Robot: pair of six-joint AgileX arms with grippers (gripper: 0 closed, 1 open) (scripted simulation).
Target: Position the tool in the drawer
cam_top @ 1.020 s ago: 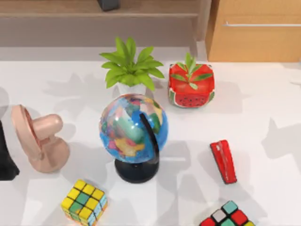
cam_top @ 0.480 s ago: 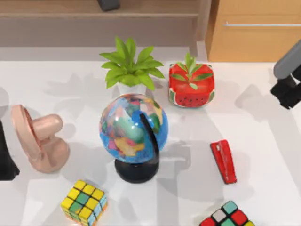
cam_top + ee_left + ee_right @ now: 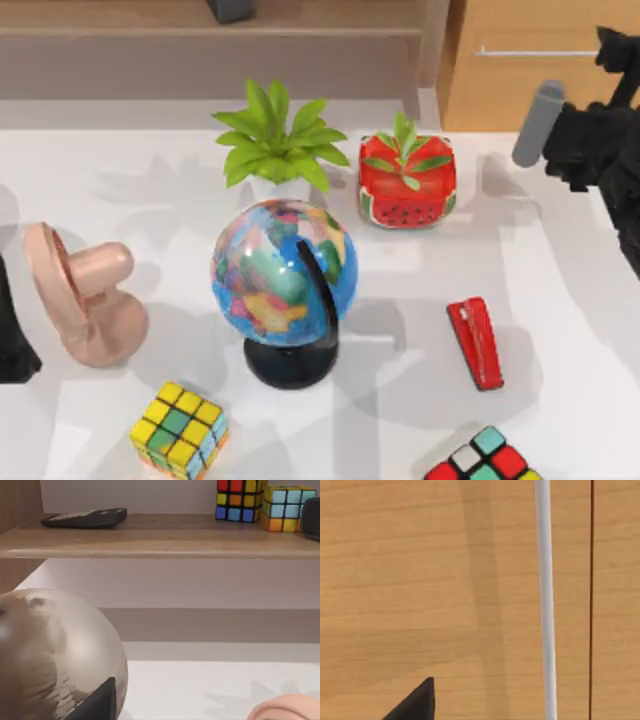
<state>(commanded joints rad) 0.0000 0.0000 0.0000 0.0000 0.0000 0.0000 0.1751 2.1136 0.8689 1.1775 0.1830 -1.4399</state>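
Observation:
The red stapler (image 3: 475, 342) lies flat on the white table, right of the globe, with nothing touching it. The tan wooden drawer (image 3: 530, 95) stands closed at the back right, its silver bar handle (image 3: 540, 51) across the front. My right gripper (image 3: 612, 50) hovers at the table's far right, just in front of the drawer and well behind the stapler. In the right wrist view the drawer front (image 3: 420, 580) and its handle (image 3: 545, 605) are very close. My left arm (image 3: 12, 345) stays parked at the table's left edge.
A globe (image 3: 283, 275) stands mid-table, with a green plant (image 3: 275, 140) and a watermelon-patterned pot (image 3: 407, 185) behind it. A pink object (image 3: 85, 295) sits at the left. Two Rubik's cubes (image 3: 180, 428) (image 3: 485, 460) lie near the front edge. A grey-brown shelf unit (image 3: 200, 40) runs along the back.
My right arm came in from the right edge and moved back toward the drawer front. The stapler and the left arm have not moved.

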